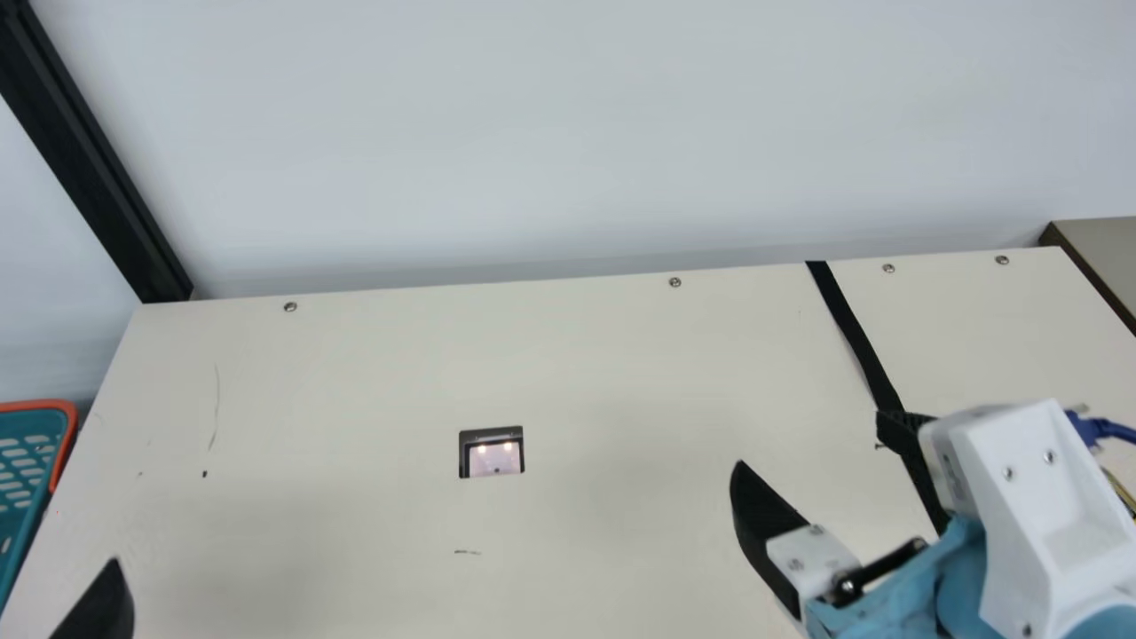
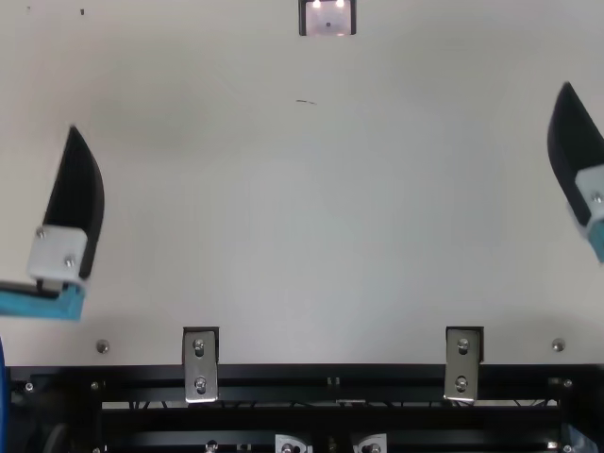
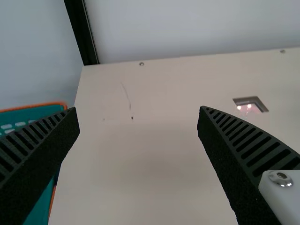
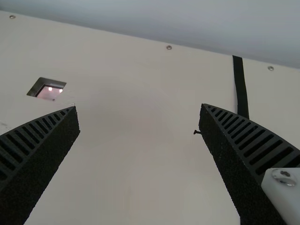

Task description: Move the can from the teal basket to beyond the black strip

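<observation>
Crossing the table (image 1: pixel 621 373), black strip (image 1: pixel 856 337).

- Teal slatted plastic basket (image 3: pixel 42 111), curved orange-red rim (image 1: pixel 35 406), grid of pale slots
- Cream, flat, smooth bench (image 1: pixel 355 373), speckled with small dark marks
- Long, flat black strip (image 1: pixel 856 337)
- Smooth, pale blue-grey wall (image 1: pixel 532 133)
- Straight black post (image 1: pixel 71 160)
- Left hand (image 2: pixel 74 198) and right hand (image 1: pixel 808 448): black tapered fingers, rows of parallel ribs
- Blocky white housing (image 1: pixel 1047 497), light-blue covering (image 1: pixel 905 595)
- Thin blue cable (image 1: pixel 1109 429)
</observation>
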